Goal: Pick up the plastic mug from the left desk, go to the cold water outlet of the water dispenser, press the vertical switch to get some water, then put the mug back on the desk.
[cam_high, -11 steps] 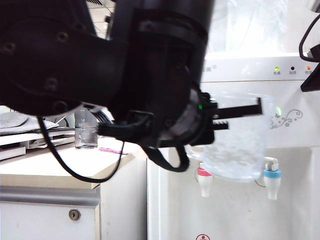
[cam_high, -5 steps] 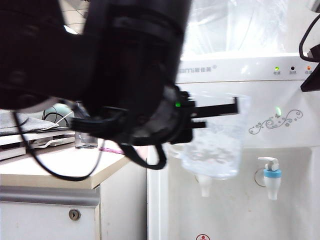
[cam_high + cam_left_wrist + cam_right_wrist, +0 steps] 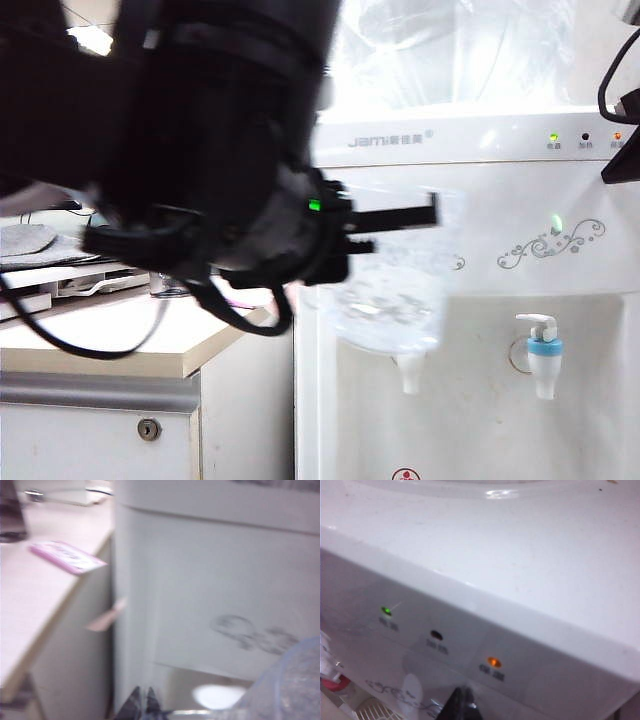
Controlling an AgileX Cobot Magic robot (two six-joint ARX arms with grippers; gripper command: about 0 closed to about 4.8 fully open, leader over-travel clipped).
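Two grippers: reported below
Left gripper [image 3: 395,228]: pinching the plastic mug [image 3: 388,300], in the air before the water dispenser [image 3: 480,140]
Mug position: left of cold water outlet [image 3: 543,352], right of tabletop [image 3: 120,335]
Right gripper [image 3: 462,705]: by the dispenser's lights, jaws shut on nothing

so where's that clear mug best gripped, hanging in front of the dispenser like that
Probably the handle at its side, coming level from the left desk side: the plastic mug hangs roughly upright, and the left gripper is shut on it so. The right gripper sits by the water dispenser lights.
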